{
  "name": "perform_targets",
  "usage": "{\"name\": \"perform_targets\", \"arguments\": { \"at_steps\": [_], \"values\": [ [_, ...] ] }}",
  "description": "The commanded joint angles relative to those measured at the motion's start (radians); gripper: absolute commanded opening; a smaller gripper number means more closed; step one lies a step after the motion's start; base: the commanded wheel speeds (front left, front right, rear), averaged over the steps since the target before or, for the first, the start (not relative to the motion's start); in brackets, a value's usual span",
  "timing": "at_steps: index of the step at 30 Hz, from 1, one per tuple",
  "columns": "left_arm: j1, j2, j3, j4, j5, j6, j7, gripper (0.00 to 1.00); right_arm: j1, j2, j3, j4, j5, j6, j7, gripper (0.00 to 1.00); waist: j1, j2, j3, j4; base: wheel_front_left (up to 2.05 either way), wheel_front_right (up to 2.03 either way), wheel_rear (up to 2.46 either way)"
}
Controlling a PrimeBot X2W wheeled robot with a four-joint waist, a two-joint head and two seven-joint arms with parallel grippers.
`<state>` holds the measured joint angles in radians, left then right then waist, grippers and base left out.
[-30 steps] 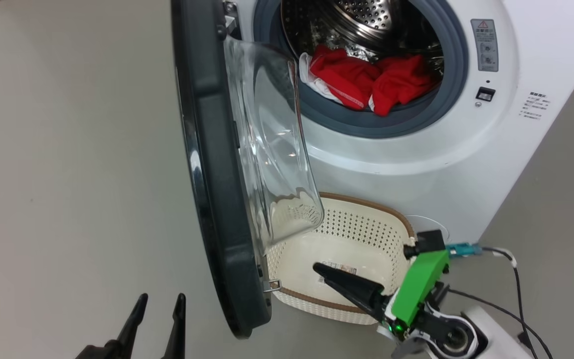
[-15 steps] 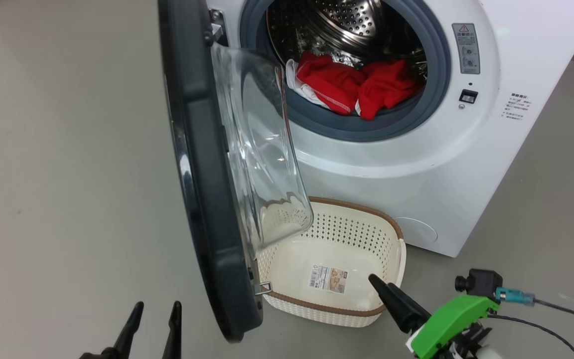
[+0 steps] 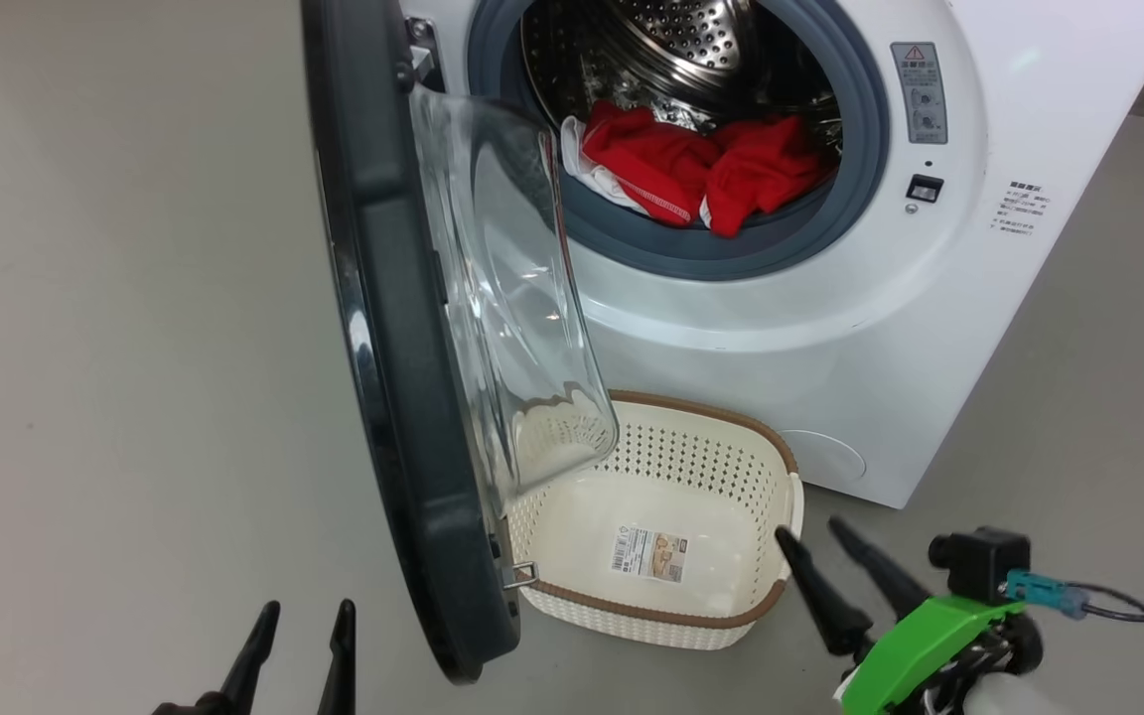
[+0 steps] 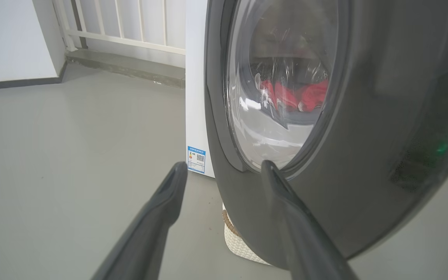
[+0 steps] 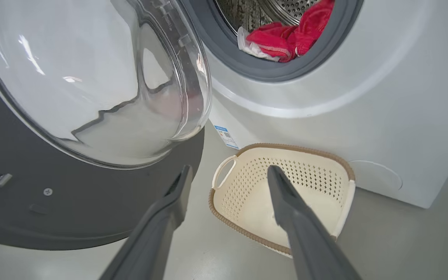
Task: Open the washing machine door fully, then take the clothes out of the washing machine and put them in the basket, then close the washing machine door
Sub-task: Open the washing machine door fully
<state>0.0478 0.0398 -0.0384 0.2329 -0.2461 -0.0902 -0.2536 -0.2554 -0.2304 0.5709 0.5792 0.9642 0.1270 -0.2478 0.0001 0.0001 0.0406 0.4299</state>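
The washing machine (image 3: pixel 830 328) stands with its black-rimmed door (image 3: pixel 403 348) swung out edge-on toward me, the glass bowl (image 3: pixel 502 288) bulging right. Red clothes (image 3: pixel 701 169) with white trim lie at the drum's front lip, seen too as clothes (image 5: pixel 286 35). The cream basket (image 3: pixel 731 621) sits hollow on the floor below the opening, partly under the door. My right gripper (image 3: pixel 815 531) is open just right of the basket, fingers apart and holding nothing. My left gripper (image 3: pixel 302 616) is open, low at the left of the door's outer face (image 4: pixel 364 155).
Grey floor spreads wide to the left of the door. A white railing (image 4: pixel 130 23) and a wall stand behind the machine. A black cable (image 3: pixel 1138 606) runs from my right wrist. A small blue label (image 4: pixel 196 158) is on the machine's side.
The right gripper has drawn back out of the basket to the floor beside it, and both its fingers now show apart. The camera has shifted. The left gripper has hardly moved.
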Motion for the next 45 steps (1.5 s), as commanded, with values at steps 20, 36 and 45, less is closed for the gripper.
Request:
{"name": "perform_targets", "arguments": {
  "at_steps": [20,36,45],
  "values": [
    [-0.015,0.01,0.038,-0.034,0.001,-0.001,-0.008,1.0,0.238,0.165,-0.424,-0.286,-0.646,0.004,-0.014,1.0,0.0,-0.0001,0.008,-0.007,0.0,0.0,0.0],
    [-0.021,0.01,0.04,-0.037,-0.01,-0.003,-0.008,0.55,0.239,0.18,-0.431,-0.288,-0.661,0.004,-0.014,1.0,0.0,-0.0001,0.012,-0.006,0.0,0.0,0.0],
    [-0.057,0.01,0.101,-0.147,-0.028,0.009,-0.008,0.0,0.242,0.18,-0.426,-0.291,-0.652,0.004,-0.014,1.0,0.0,-0.0001,0.008,-0.007,0.0,0.0,0.0]
  ]
}}
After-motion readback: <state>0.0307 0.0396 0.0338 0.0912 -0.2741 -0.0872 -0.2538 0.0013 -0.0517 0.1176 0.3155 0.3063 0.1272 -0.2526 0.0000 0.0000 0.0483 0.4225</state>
